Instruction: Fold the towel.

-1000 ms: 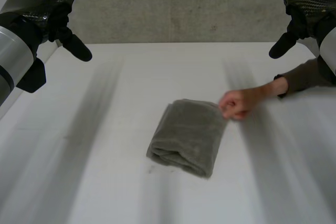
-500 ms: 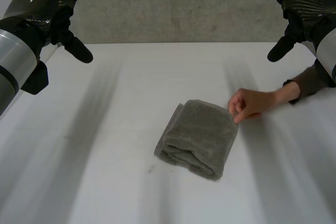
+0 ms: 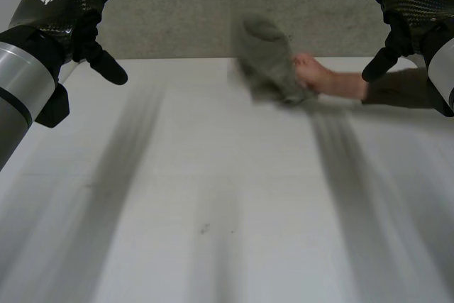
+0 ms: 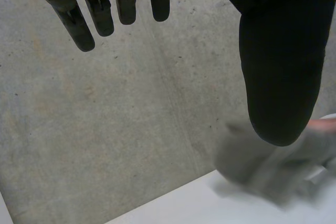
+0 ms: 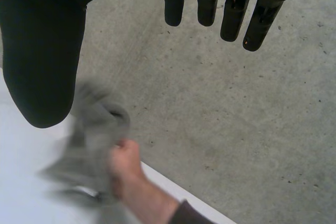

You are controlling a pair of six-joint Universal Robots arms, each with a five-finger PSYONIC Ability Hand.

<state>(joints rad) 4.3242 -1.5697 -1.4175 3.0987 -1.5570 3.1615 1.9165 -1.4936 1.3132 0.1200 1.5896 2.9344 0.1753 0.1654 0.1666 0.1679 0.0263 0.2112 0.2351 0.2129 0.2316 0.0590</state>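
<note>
A person's hand (image 3: 312,74) grips the grey towel (image 3: 267,60) and holds it up in the air over the far edge of the white table (image 3: 227,196). The towel (image 5: 89,145) hangs bunched from that hand (image 5: 126,163) in the right wrist view, and shows as a grey mass (image 4: 273,169) beyond the thumb in the left wrist view. My left hand (image 3: 67,8) is raised at the far left, open, fingers (image 4: 105,9) straight and empty. My right hand (image 3: 411,5) is raised at the far right, open and empty, its fingers (image 5: 231,9) straight.
A grey concrete floor shows beyond the table's far edge. The person's dark-sleeved forearm (image 3: 404,90) reaches in from the right, just below my right hand.
The person's hand has lifted the folded towel off the middle of the table and swung it up toward the far edge. Both my hands have stayed raised and still.
</note>
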